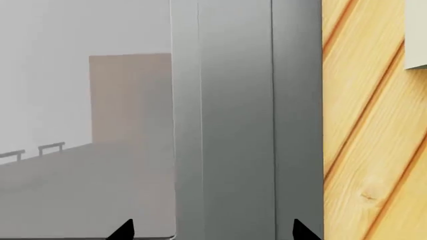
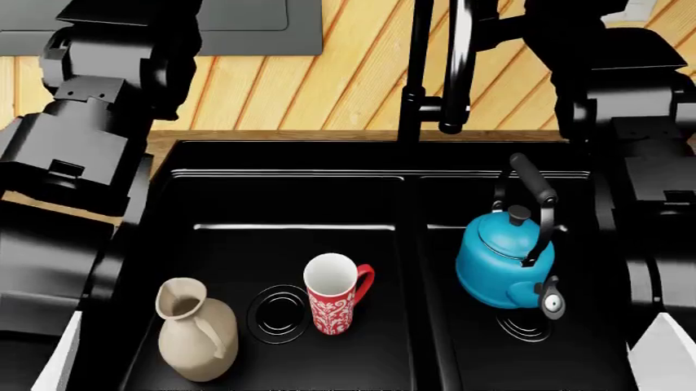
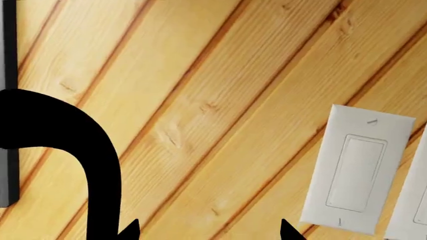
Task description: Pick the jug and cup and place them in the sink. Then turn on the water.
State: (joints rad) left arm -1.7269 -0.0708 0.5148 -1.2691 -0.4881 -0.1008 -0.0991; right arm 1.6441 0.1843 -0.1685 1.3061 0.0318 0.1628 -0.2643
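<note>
Jug (image 2: 196, 332) and cup (image 2: 335, 293): both upright in the left basin of the sink (image 2: 283, 155). Faucet (image 2: 435, 81): rises vertically behind the basin divider, nearer the right arm. Right hand (image 3: 207, 231) and left hand (image 1: 210, 232): tips apart, empty. Water: none visible.

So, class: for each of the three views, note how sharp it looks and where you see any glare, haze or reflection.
Head view: crisp and evenly lit, faint sheen on the blue kettle, sink very dark. Left wrist view: grey panel carries a hazy, washed-out reflection. Right wrist view: sharp wood grain, white switch plate clear, no glare.
</note>
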